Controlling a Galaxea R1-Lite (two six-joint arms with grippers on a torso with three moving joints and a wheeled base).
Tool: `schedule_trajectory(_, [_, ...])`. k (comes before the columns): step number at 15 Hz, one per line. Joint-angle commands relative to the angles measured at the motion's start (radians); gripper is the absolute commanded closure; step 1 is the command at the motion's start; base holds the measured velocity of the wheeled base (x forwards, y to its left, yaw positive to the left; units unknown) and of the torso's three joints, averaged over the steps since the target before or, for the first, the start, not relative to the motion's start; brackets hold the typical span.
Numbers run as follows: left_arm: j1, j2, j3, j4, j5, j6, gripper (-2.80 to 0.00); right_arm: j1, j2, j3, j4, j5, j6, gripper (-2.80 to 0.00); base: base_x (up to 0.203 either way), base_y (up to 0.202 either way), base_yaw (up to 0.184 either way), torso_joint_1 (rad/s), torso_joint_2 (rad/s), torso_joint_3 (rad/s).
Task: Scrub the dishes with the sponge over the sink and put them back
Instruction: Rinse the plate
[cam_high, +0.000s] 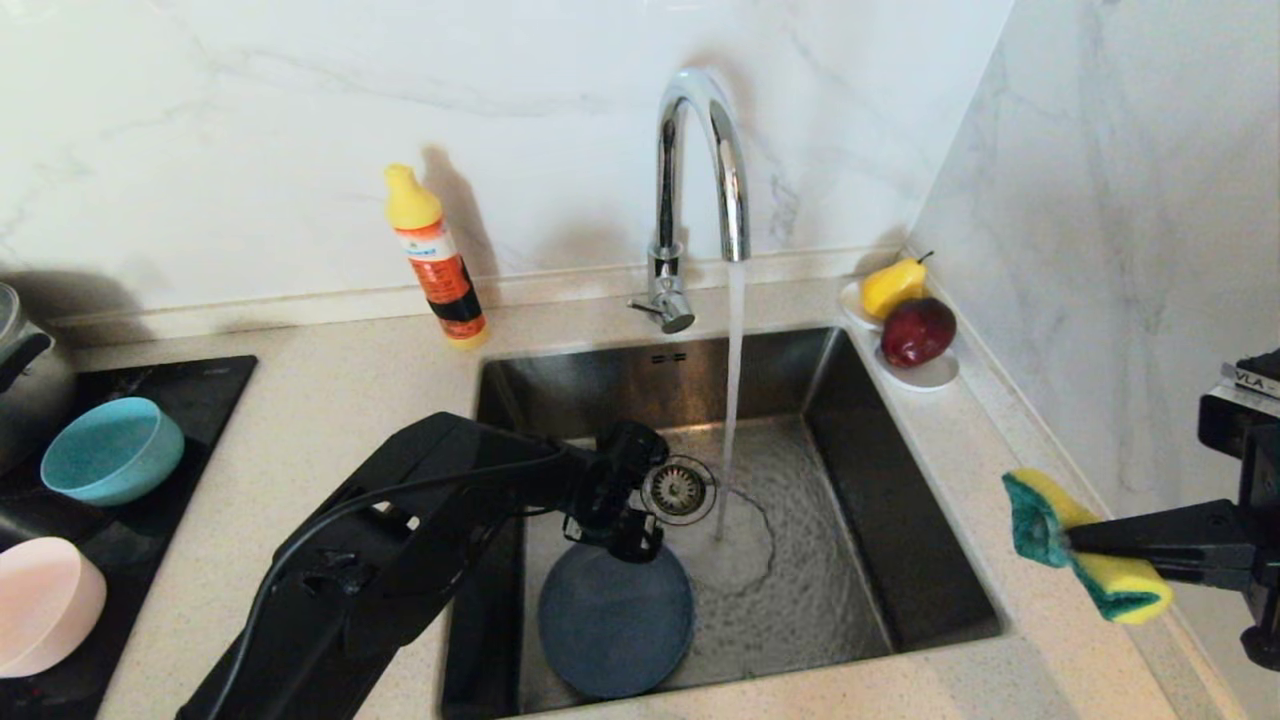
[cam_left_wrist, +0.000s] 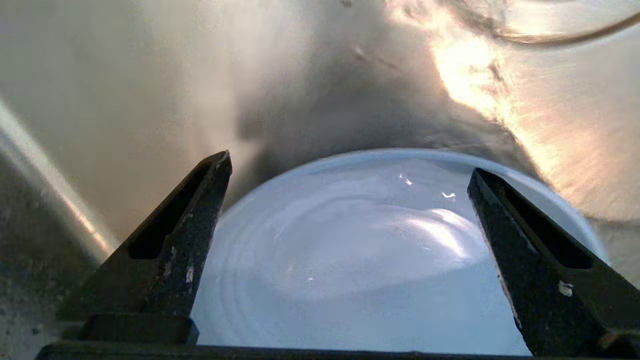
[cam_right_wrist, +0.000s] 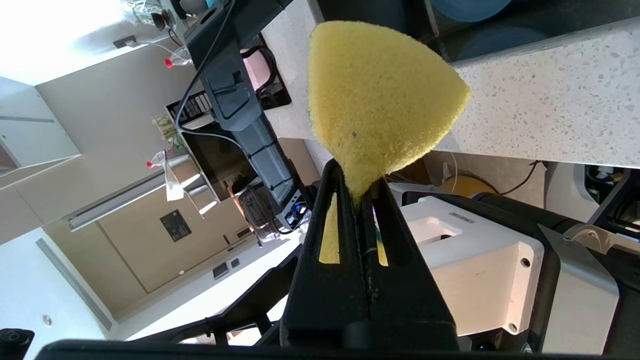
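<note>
Left gripper (cam_left_wrist: 350, 170) gapes over the plate (cam_high: 615, 620) in the sink (cam_high: 900, 560) — right gripper (cam_high: 1075, 540) pinches the sponge (cam_high: 1085, 545).

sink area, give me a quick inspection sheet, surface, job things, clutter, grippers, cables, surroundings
surface: speckled counter around steel sink; tap running.
job's things: blue plate flat in the sink; teal bowl and pink bowl on the black hob; sponge.
clutter: soap bottle; pear and red fruit on a white saucer; pot.
grippers: left gripper open over the plate; right gripper shut on the sponge, beside the sink.
cables: black cable along the left arm.
surroundings: marble walls.
</note>
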Motion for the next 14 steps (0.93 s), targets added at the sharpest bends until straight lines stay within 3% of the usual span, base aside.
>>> schedule_trajectory(1, [0.000, -0.017, 0.000, 0.000, -0.001, -0.007, -2.80, 0.000, -0.003, -0.002, 0.003, 0.005, 0.004, 0.00, 0.000, 0.000, 0.000, 0.000, 0.00, 0.000])
schedule_trajectory(14, [0.031, 0.000, 0.003, 0.135, 0.005, -0.001, -2.80, 0.000, 0.001, -0.013, -0.004, 0.007, 0.005, 0.00, 0.000, 0.000, 0.000, 0.000, 0.00, 0.000])
